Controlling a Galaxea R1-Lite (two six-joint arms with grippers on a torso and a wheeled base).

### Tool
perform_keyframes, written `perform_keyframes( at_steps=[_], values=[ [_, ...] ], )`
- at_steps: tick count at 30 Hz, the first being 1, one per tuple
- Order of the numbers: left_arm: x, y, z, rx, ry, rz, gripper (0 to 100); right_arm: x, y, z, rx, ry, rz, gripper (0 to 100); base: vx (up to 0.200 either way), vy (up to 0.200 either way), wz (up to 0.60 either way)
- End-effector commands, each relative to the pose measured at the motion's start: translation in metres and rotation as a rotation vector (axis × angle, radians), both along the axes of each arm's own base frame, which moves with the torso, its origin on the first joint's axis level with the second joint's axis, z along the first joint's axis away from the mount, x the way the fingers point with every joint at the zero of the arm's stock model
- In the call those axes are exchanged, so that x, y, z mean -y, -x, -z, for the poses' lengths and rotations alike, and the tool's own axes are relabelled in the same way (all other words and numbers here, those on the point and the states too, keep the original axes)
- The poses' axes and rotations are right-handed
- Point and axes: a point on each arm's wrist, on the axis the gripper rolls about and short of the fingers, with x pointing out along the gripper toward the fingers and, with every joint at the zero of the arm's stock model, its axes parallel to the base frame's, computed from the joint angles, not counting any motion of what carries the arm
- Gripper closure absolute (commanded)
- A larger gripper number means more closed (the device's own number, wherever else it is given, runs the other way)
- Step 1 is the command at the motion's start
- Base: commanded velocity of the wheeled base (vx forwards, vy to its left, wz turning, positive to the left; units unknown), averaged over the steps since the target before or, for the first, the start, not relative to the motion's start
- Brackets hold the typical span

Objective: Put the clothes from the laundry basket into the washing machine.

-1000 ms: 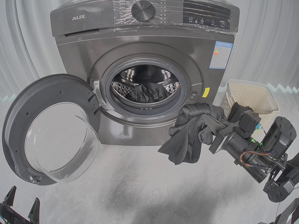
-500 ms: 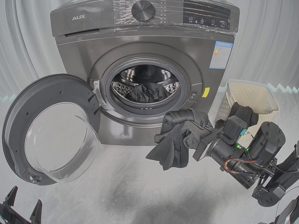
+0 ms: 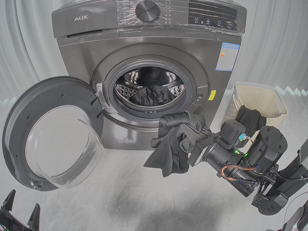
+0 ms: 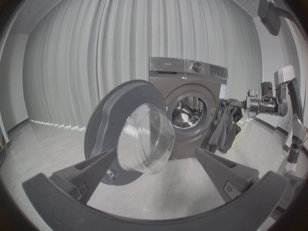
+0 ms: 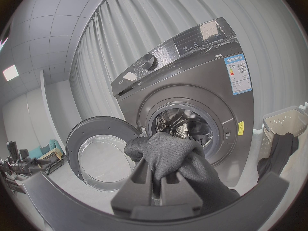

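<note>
Carrying step: right gripper (image 3: 183, 134) fingers pinch black garment (image 3: 168, 148), hanging before washing machine (image 3: 96, 53), just below drum mouth (image 3: 150, 89). Next: raise, push into drum, release; left gripper (image 3: 23, 201) fingers wide. Second garment (image 3: 252, 119) drapes laundry basket (image 3: 256, 85).

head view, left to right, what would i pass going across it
left gripper → open washer door → dark garment held by the right gripper → laundry basket
</note>
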Motion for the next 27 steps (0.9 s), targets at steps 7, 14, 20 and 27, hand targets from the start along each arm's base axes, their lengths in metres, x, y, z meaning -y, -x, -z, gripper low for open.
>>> perform_keyframes(
  at_steps=[7, 14, 20, 27],
  values=[
    [0.002, -0.012, -0.055, -0.056, 0.032, 0.217, 0, -0.017, -0.014, 0.000, 0.026, -0.029, 0.001, 100, 0.000, 0.000, 0.00],
    [0.007, -0.042, -0.061, -0.168, 0.037, 0.350, 0, -0.018, -0.015, -0.005, 0.038, -0.031, -0.018, 100, 0.000, 0.000, 0.00],
    [0.015, -0.080, -0.068, -0.249, 0.031, 0.439, 0, -0.025, -0.020, -0.015, 0.063, -0.056, -0.022, 100, 0.000, 0.000, 0.00],
    [0.029, -0.124, -0.065, -0.319, 0.029, 0.513, 0, -0.028, -0.022, -0.022, 0.066, -0.062, -0.027, 100, 0.000, 0.000, 0.00]
  ],
)
